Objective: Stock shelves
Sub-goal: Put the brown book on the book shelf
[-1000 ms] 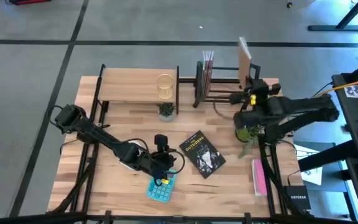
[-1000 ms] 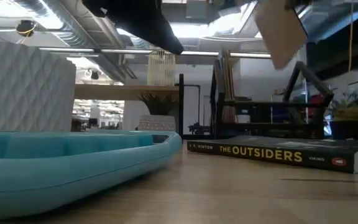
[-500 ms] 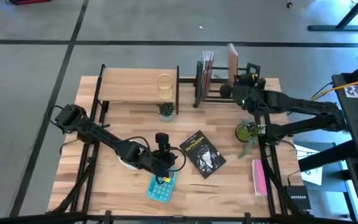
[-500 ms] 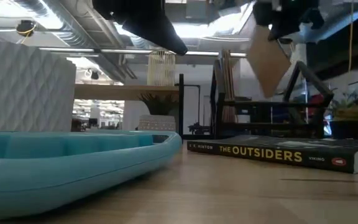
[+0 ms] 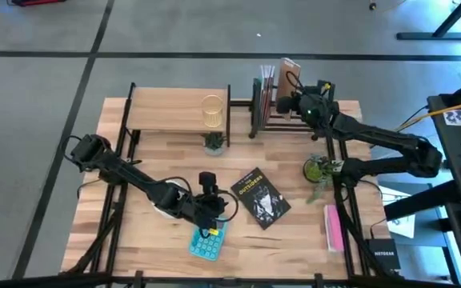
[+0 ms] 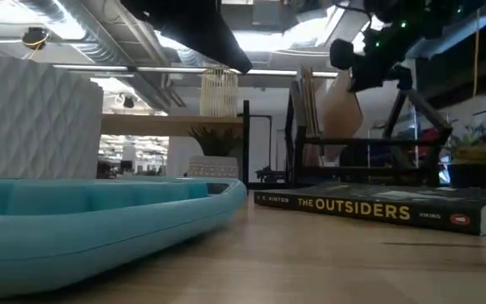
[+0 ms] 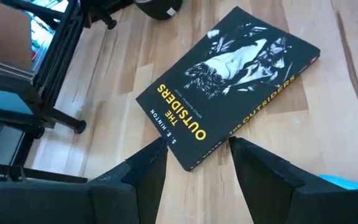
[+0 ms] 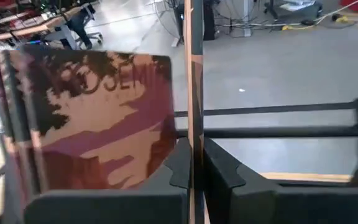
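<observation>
Book in grip (image 5: 289, 76): thin tan/brown paperback, held on edge by R gripper (image 5: 285, 102) over black rack (image 5: 282, 120), table's 1 o'clock area in high view.
Handling: prob light, stiff-ish across cover but thin, so can flex or twist if squeezed off-centre. Glossy cover likely a bit slick. Best hold = low edge near spine, pads flat on both covers.
Book vs fingers: R wrist view shows book (image 8: 192, 93) edge-on, running straight through the gap between both dark fingers (image 8: 180, 165); they pinch it from each side. Cover of a neighbour book (image 8: 98, 118) just beside it.
R fingers: closed down to book thickness, clamped on it.
Rack: already has a few upright books (image 5: 266, 80) at its 9 o'clock end; held book sits just beside them, tilted per low view (image 6: 337, 105).
L gripper (image 7: 194, 163): hovers low at table's 6 o'clock, fingers apart, nothing in them. Black "Outsiders" book (image 7: 229, 78) lies flat just ahead of tips.
Wood shelf (image 5: 174, 108): 11 o'clock, wire cup (image 5: 212, 112) on top.
Other: teal calculator (image 5: 206, 240), pink book (image 5: 334, 227), small plant (image 5: 320, 170).
Risk: book may catch on rack bars or knock neighbours if lowered tilted.
</observation>
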You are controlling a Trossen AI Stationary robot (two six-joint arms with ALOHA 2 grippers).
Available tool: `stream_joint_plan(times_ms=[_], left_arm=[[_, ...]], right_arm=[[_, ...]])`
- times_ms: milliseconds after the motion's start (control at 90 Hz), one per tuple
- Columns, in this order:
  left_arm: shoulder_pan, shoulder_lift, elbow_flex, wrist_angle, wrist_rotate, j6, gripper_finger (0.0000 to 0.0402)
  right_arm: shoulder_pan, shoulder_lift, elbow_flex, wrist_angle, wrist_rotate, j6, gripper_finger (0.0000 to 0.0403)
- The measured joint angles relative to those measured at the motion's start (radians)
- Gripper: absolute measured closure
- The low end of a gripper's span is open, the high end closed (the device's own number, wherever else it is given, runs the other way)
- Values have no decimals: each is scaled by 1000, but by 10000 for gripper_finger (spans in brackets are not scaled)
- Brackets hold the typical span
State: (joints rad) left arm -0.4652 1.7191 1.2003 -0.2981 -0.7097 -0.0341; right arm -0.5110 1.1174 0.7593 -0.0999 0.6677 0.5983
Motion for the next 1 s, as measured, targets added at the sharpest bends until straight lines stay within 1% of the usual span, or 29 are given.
stream_joint_plan(times_ms=[122,267,489,700,1000], left_arm=[[0,0,0,1,0,5,234],[0,0,0,2,0,8,234],[0,0,0,2,0,5,234],[0,0,0,2,0,6,234],[0,0,0,2,0,5,234]], right_arm=[[1,35,-1,36,-7,2,403],[1,59,-1,31,-4,21,402],[1,90,-1,29,-16,29,383],[1,89,-1,20,-96,29,379],[1,85,-1,39,-148,52,377]])
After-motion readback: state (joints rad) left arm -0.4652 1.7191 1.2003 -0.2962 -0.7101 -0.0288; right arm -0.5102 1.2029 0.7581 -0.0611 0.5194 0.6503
